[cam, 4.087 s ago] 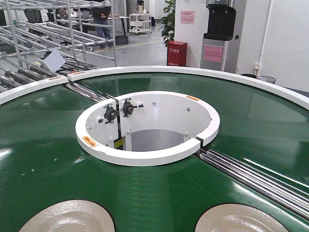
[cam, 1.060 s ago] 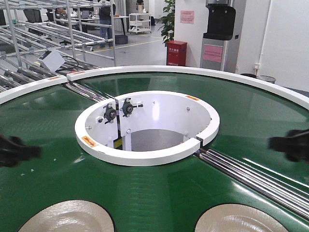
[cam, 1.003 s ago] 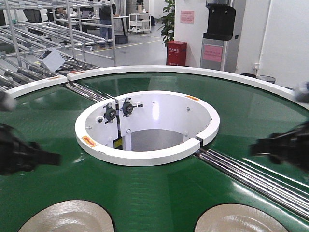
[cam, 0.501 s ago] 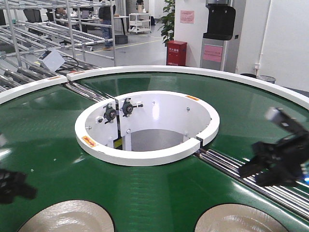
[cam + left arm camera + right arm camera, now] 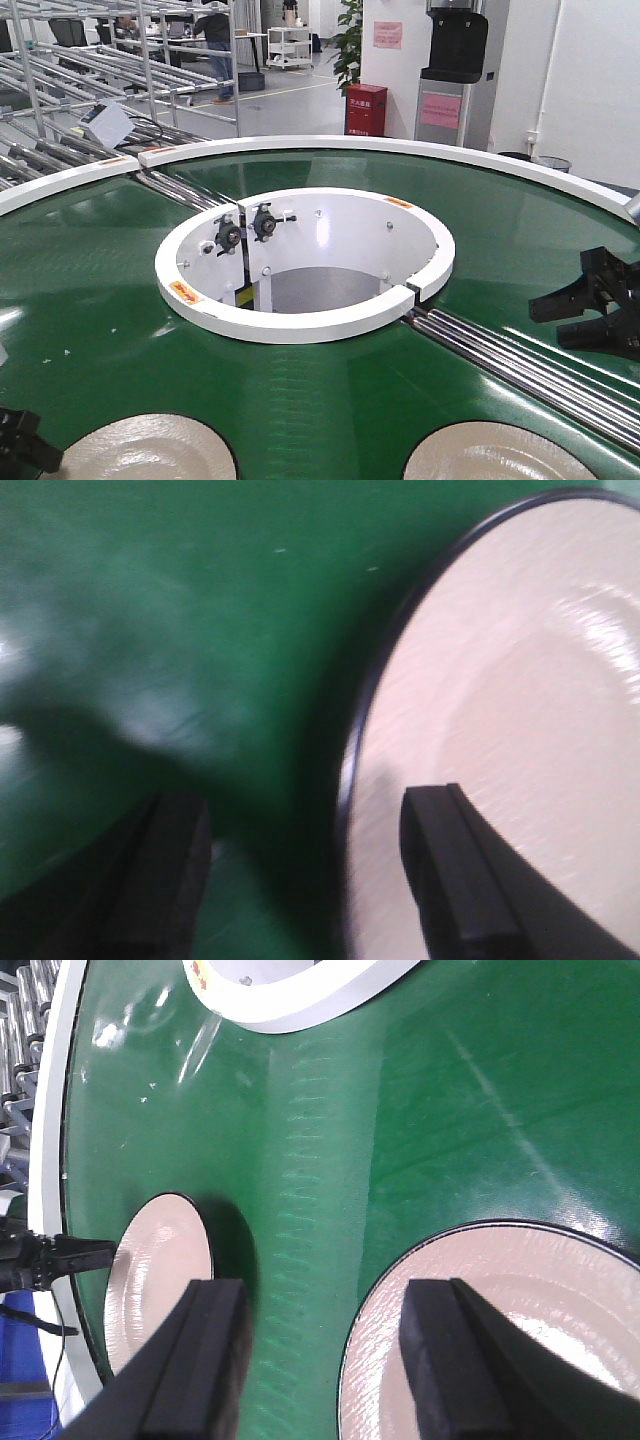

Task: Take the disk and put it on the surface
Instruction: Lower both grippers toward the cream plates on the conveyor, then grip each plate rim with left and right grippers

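Over green belt (image 5: pixel 120 300), left hand (image 5: pixel 300 825) parted astride disk (image 5: pixel 520 680) rim, right hand (image 5: pixel 322 1305) parted

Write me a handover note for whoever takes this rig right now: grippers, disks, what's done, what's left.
Left gripper: open, jaws astride the rim of the left disk, one finger over the disk and one over the green belt. The blur hides whether it touches.
Right gripper: open, empty, above the belt near the right disk.
Both cream disks lie flat on the belt.
Done: nothing grasped yet.
Left: close on a disk, lift it, set it on the surface, which no view shows.
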{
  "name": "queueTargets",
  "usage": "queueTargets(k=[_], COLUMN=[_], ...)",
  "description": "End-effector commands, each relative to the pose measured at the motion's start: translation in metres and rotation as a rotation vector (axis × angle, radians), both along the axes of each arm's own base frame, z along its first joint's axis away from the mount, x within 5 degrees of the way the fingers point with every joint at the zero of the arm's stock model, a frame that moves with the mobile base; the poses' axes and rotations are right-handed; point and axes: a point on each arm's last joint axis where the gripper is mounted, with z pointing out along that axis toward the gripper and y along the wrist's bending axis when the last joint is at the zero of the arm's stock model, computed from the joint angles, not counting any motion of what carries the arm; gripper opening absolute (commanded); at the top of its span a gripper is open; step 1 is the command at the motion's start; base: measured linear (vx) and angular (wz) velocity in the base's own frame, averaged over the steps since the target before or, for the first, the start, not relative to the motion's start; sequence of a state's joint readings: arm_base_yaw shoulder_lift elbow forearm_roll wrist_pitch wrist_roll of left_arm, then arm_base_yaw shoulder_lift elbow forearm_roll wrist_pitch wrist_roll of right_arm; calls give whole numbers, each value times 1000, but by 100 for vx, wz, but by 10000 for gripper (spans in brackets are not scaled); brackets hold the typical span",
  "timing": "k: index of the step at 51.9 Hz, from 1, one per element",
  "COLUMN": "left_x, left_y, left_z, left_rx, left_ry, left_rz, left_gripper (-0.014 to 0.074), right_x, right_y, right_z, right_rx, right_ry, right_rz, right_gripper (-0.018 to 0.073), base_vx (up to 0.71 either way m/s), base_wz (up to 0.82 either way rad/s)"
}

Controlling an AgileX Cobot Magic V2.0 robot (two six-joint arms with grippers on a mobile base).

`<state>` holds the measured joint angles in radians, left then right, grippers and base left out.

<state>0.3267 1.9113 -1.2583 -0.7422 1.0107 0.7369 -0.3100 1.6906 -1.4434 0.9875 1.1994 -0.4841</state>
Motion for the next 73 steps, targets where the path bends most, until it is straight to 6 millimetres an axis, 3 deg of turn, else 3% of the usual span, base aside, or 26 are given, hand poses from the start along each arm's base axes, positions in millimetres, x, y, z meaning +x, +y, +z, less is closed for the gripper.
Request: queueTargets(k=[1, 12, 19, 21, 28, 29, 35, 41, 47, 55, 64, 73], left_x=[8, 12, 13, 13, 12, 13, 11, 5, -10, -32, -47, -50], left_y=[-11, -35, -54, -56, -58, -59, -63, -69, -75, -80, -84, -82], left_z=[17, -4, -8, -8, 1, 4, 29, 70, 118, 161, 188, 197], left_rx=[-103, -144, -159, -164, -216, -223, -280, -345, -379, -367, -415, -463], left_ry=[-77, 3, 27, 32, 11, 1, -69, -210, -368, -515, -602, -628], left_rz=[-8, -82, -137, -147, -136, -132, -107, -98, -96, -100, -90, -76], left_gripper=[515, 508, 435, 377, 26, -12, -10, -10, -10, -10, -9, -9], right_x=[-7, -7, -7, -8, -9, -9, -10, -12, -12, -6, 13, 30], right_y=[5, 6, 6, 7, 7, 6, 4, -4, -21, -38, -42, -42], right_z=[32, 34, 34, 34, 33, 33, 28, 18, 6, -9, -51, -100], right_rx=[46, 76, 75, 77, 61, 55, -7, -152, -381, -541, -515, -441], right_ry=[-114, -123, -120, -118, -117, -115, -96, -55, -6, 44, 124, 186], right_rz=[0, -2, 4, 8, 22, 23, 31, 38, -6, -66, 18, 137], right_gripper=[410, 410, 410, 410, 410, 410, 410, 410, 405, 405, 405, 405], base_vx=[0, 0, 0, 0, 0, 0, 0, 0, 0, 0, 0, 0], base_wz=[0, 0, 0, 0, 0, 0, 0, 0, 0, 0, 0, 0])
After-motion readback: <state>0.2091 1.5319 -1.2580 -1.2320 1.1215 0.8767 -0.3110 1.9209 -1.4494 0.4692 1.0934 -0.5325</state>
